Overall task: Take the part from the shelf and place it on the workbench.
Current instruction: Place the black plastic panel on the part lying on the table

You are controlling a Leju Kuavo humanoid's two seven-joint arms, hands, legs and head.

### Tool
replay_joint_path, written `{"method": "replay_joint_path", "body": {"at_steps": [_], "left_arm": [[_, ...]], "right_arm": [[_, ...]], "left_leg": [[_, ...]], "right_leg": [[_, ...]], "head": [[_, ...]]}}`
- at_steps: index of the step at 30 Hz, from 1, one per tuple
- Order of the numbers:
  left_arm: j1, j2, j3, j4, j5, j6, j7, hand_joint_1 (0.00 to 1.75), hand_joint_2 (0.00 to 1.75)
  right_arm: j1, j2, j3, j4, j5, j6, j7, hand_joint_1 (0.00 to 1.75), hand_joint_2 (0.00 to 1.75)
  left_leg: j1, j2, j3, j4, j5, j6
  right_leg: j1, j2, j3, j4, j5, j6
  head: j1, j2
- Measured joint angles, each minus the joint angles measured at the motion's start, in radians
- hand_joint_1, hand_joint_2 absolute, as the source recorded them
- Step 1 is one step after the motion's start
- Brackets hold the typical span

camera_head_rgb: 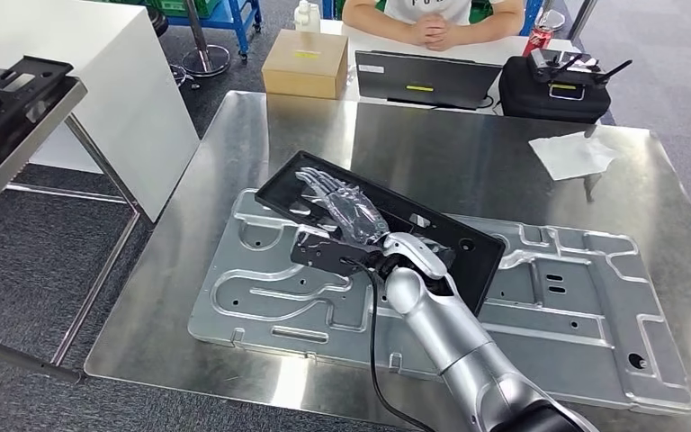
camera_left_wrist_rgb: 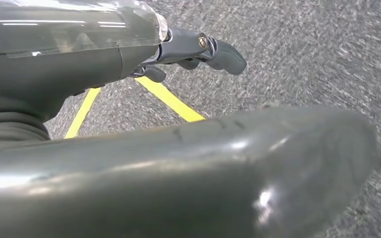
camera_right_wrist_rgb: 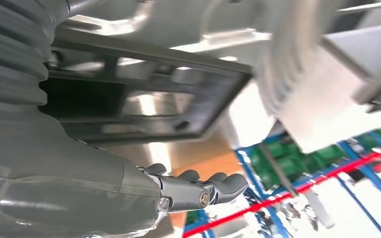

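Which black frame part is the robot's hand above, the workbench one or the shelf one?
The black frame on the workbench, lying across the silver stamped plate, under the right hand.

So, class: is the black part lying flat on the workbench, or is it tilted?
Tilted. The black part leans across the silver stamped plate, its far-left corner down on the workbench, while the right hand moves above it.

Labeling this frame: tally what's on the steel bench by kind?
Black part, under the right hand: 1
Silver stamped panel: 1
White cloth: 1
Total: 3
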Motion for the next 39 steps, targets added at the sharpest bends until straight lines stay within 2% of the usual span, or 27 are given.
{"method": "replay_joint_path", "body": {"at_steps": [7, 11, 15, 19, 21, 25, 28, 30, 32, 34, 37, 38, 39], "left_arm": [[0.000, -0.012, 0.024, 0.000, 0.039, 0.035, -0.029, 0.00, 0.00], [0.004, -0.013, 0.028, 0.000, 0.037, 0.008, -0.033, 0.00, 0.00], [0.007, -0.012, 0.025, 0.000, 0.022, -0.035, -0.033, 0.00, 0.00], [0.013, -0.006, 0.015, 0.000, 0.006, -0.085, -0.044, 0.00, 0.00], [0.014, 0.003, 0.013, 0.000, 0.005, -0.117, -0.064, 0.00, 0.00], [0.019, 0.027, -0.006, 0.000, -0.022, -0.151, -0.058, 0.00, 0.00], [0.026, 0.036, -0.022, 0.000, -0.036, -0.166, -0.052, 0.00, 0.00], [0.026, 0.038, -0.032, 0.000, -0.041, -0.178, -0.055, 0.00, 0.00], [0.027, 0.040, -0.039, 0.000, -0.046, -0.191, -0.060, 0.00, 0.00], [0.028, 0.041, -0.043, 0.000, -0.048, -0.197, -0.060, 0.00, 0.00], [0.029, 0.041, -0.045, 0.000, -0.048, -0.198, -0.059, 0.00, 0.00], [0.029, 0.041, -0.046, 0.000, -0.048, -0.199, -0.058, 0.00, 0.00], [0.029, 0.042, -0.047, 0.000, -0.048, -0.202, -0.058, 0.00, 0.00]], "right_arm": [[0.030, -0.015, 0.000, -0.171, -0.123, 0.010, -0.025, 0.00, 1.75], [0.061, -0.054, -0.019, -0.277, -0.200, -0.052, -0.035, 0.00, 1.75], [0.140, -0.104, -0.073, -0.400, -0.294, -0.131, -0.063, 0.00, 1.75], [0.255, -0.162, -0.143, -0.534, -0.399, -0.186, -0.116, 0.00, 0.00], [0.315, -0.191, -0.170, -0.593, -0.441, -0.195, -0.140, 0.00, 0.00], [0.453, -0.242, -0.225, -0.709, -0.490, -0.238, -0.181, 0.00, 0.00], [0.553, -0.272, -0.280, -0.795, -0.513, -0.252, -0.212, 0.00, 0.00], [0.607, -0.285, -0.312, -0.839, -0.516, -0.254, -0.224, 0.00, 0.00], [0.661, -0.295, -0.339, -0.872, -0.519, -0.253, -0.233, 0.00, 0.00], [0.703, -0.303, -0.360, -0.894, -0.522, -0.251, -0.241, 0.00, 0.00], [0.719, -0.305, -0.369, -0.904, -0.524, -0.251, -0.244, 0.00, 0.00], [0.728, -0.306, -0.374, -0.909, -0.524, -0.250, -0.247, 0.00, 0.00], [0.741, -0.307, -0.383, -0.919, -0.524, -0.249, -0.250, 0.00, 0.00]], "left_leg": [[0.000, 0.000, 0.000, 0.000, 0.000, 0.000], [0.000, -0.001, 0.000, 0.000, 0.000, 0.000], [-0.001, -0.003, -0.001, 0.000, 0.000, 0.000], [-0.001, -0.003, -0.001, 0.000, -0.001, 0.001], [-0.001, -0.003, -0.002, 0.002, -0.002, 0.003], [-0.004, -0.006, -0.002, 0.007, -0.005, 0.014], [0.000, -0.004, 0.007, -0.019, 0.016, 0.027], [0.005, 0.000, 0.014, -0.042, 0.031, 0.038], [0.003, 0.001, 0.010, -0.044, 0.035, 0.042], [0.003, 0.001, 0.005, -0.040, 0.036, 0.041], [0.003, 0.001, 0.002, -0.037, 0.035, 0.041], [0.004, 0.001, 0.001, -0.035, 0.035, 0.040], [0.006, 0.000, -0.001, -0.029, 0.032, 0.036]], "right_leg": [[0.000, 0.000, 0.000, -0.001, 0.000, 0.000], [0.000, -0.001, 0.000, -0.001, 0.000, 0.000], [0.000, -0.003, 0.000, -0.002, 0.000, 0.000], [0.000, -0.003, 0.000, -0.003, -0.001, 0.001], [-0.002, -0.003, 0.000, -0.004, -0.001, 0.001], [-0.009, -0.007, 0.004, -0.009, 0.001, 0.009], [-0.010, -0.008, 0.007, -0.010, -0.002, 0.020], [-0.009, -0.008, -0.019, 0.052, -0.051, 0.021], [-0.008, -0.009, -0.072, 0.175, -0.115, 0.022], [-0.010, -0.009, -0.104, 0.251, -0.135, 0.026], [-0.012, -0.010, -0.108, 0.261, -0.128, 0.028], [-0.014, -0.010, -0.096, 0.239, -0.112, 0.029], [-0.018, -0.012, -0.068, 0.186, -0.083, 0.032]], "head": [[0.000, 0.000], [0.000, 0.000], [0.000, 0.000], [0.000, 0.000], [0.000, 0.000], [0.000, 0.000], [0.000, 0.000], [0.000, 0.000], [0.000, 0.000], [0.000, 0.000], [0.000, 0.000], [0.000, 0.000], [0.000, 0.000]]}}
